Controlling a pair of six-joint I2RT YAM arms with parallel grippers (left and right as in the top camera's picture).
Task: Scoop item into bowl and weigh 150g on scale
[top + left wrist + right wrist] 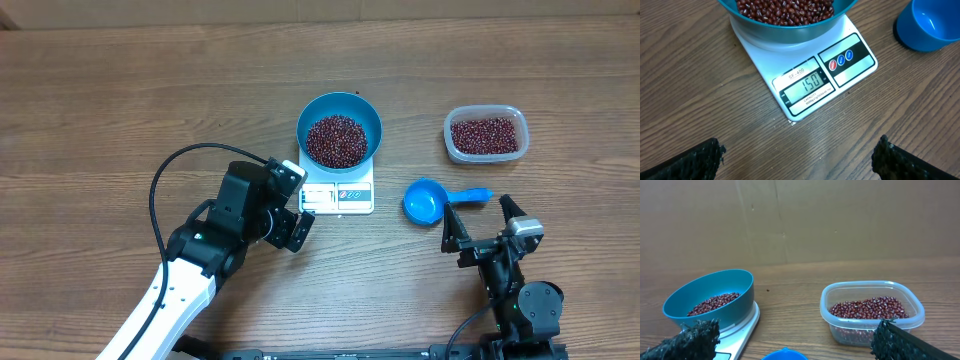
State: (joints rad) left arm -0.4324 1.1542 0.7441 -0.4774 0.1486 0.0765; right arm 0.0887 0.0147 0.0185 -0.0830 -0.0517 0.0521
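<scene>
Jaws of the left gripper (797, 147) are standing wide, empty, near the small white square scale (765, 57) carrying the deep bright blue bowl (790, 31) of maroon beans (785, 10); its display (807, 85) is seemingly reading 150. The right gripper (477, 216) is gaping likewise beside the small blue scoop (424, 201).

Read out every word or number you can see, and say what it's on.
"150": the scale's display.
"SF-400": printed above that display.
"CAPACITY": starts the small line below it; the rest is too small to read.
Symbols on the buttons: too small to read.
No text visible on the bowl, tub or scoop.
</scene>
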